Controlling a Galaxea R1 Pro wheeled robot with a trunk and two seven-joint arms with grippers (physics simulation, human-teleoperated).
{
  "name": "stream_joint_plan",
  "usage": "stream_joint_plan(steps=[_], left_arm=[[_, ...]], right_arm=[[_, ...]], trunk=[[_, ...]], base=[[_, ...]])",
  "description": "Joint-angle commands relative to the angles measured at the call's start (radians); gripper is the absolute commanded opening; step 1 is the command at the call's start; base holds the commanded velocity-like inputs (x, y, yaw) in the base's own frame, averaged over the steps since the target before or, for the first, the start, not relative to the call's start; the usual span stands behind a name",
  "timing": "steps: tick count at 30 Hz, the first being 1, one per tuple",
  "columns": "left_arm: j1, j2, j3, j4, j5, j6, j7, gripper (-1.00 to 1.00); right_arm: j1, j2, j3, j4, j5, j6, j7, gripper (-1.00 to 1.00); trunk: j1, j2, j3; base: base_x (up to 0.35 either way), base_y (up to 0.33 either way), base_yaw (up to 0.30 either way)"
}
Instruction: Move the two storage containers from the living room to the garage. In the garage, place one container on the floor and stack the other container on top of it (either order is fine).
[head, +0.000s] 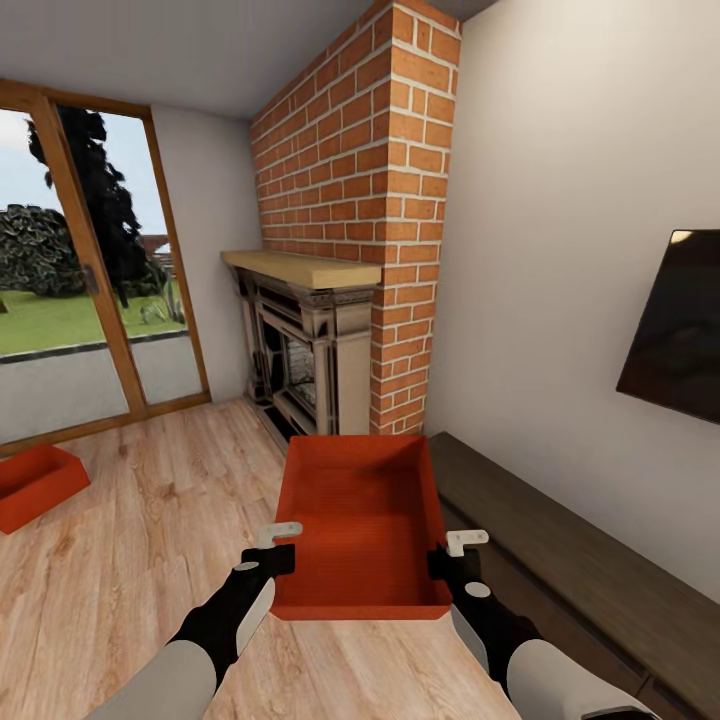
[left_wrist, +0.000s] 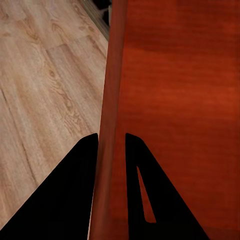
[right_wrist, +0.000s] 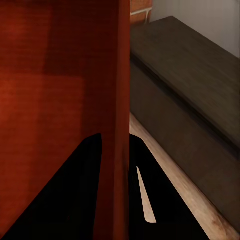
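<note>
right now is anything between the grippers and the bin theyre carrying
No. The left gripper and right gripper each pinch a side wall of the held container directly, one finger inside, one outside.

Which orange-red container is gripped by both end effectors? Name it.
The storage container in front of the fireplace, pinched at both side walls. The other container sits untouched on the wood floor near the glass door.

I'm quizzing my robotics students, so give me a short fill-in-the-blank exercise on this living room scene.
1. The held storage container is gripped by ____ grippers, one on each side wall.
2. The second storage container rests on the wood ____.
3. The left gripper has its jaws closed over the container's ____.
4. Behind the held container rises a brick ____.

Missing words: both; floor; wall; fireplace
</note>
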Motion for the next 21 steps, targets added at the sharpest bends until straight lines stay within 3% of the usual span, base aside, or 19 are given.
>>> stream_joint_plan(steps=[1,21], left_arm=[[-0.001,0.0,-0.002,-0.013,-0.002,0.006,0.014,-1.0],[-0.001,0.0,-0.003,-0.012,-0.002,0.006,0.015,-1.0]], right_arm=[[-0.001,0.0,-0.005,0.005,-0.01,-0.004,-0.007,-1.0],[-0.001,0.0,-0.006,0.005,-0.012,-0.003,-0.007,-1.0]], trunk=[[0.0,-0.001,-0.002],[0.0,-0.001,-0.002]], base=[[0.0,0.0,0.0],[0.0,0.0,0.0]])
